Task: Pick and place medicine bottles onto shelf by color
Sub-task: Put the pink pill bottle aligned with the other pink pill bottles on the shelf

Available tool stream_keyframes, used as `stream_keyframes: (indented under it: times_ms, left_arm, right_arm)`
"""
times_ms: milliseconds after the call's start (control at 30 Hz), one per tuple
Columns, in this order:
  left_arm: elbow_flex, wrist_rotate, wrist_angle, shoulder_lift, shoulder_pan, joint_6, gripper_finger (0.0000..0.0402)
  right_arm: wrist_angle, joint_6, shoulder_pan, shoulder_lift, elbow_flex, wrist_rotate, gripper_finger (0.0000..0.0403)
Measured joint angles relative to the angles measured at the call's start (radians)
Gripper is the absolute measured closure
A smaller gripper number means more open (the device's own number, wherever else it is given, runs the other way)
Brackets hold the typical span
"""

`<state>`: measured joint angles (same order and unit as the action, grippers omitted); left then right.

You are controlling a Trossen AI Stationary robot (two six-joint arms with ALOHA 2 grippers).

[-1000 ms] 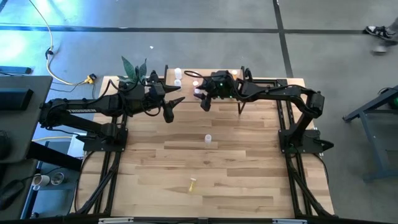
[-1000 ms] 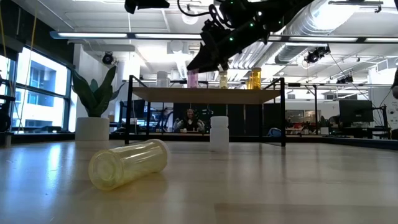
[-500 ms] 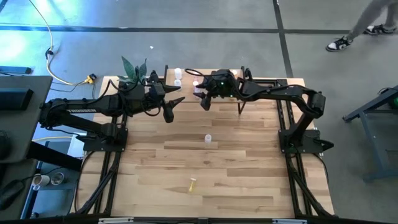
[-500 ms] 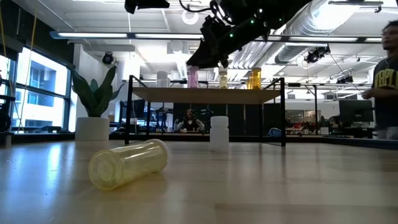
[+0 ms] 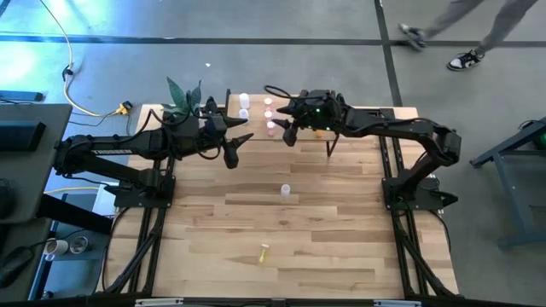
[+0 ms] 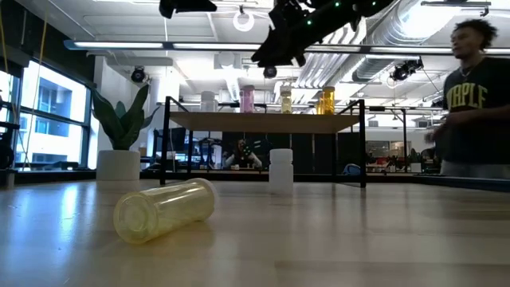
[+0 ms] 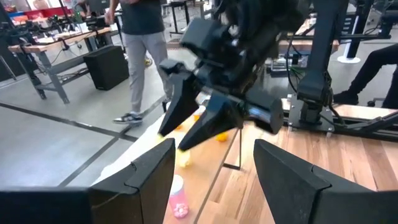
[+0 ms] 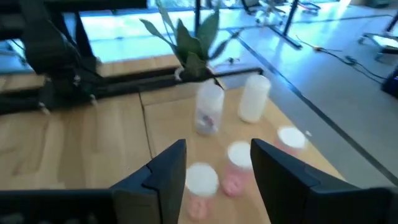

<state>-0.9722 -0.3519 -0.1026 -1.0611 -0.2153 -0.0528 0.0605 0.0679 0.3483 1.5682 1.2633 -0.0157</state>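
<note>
The right gripper (image 5: 287,135) hung open and empty above the shelf (image 6: 263,121), while the bottles (image 8: 235,167) looked light, rigid and slippery, best pinched mid-body under the cap.

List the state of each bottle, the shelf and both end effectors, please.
Yellow bottle: lying on its side on the table.
White bottle: upright on the table.
Shelf: carries upright bottles.
Left end effector: open, empty, in front of the shelf.
Right end effector: open, empty, above the shelf.
</note>
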Motion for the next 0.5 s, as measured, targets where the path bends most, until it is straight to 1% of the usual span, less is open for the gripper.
stream_keyframes:
  times_ms: [100,233,400,500]
  left_arm:
    - [0.0,-0.013,-0.015,0.0,0.0,-0.003,0.0192]
    - [0.0,-0.054,-0.014,0.0,0.0,-0.003,0.0192]
    - [0.0,-0.153,-0.014,0.0,0.0,-0.003,0.0193]
    - [0.0,-0.203,-0.014,0.0,0.0,-0.004,0.0192]
  right_arm:
    - [0.059,-0.012,-0.024,-0.027,0.0,-0.033,0.0258]
    - [0.145,-0.051,-0.06,-0.034,0.001,-0.061,0.0304]
    - [0.19,-0.116,-0.086,-0.004,0.002,-0.13,0.0362]
    - [0.175,-0.142,-0.087,0.019,0.002,-0.141,0.0391]
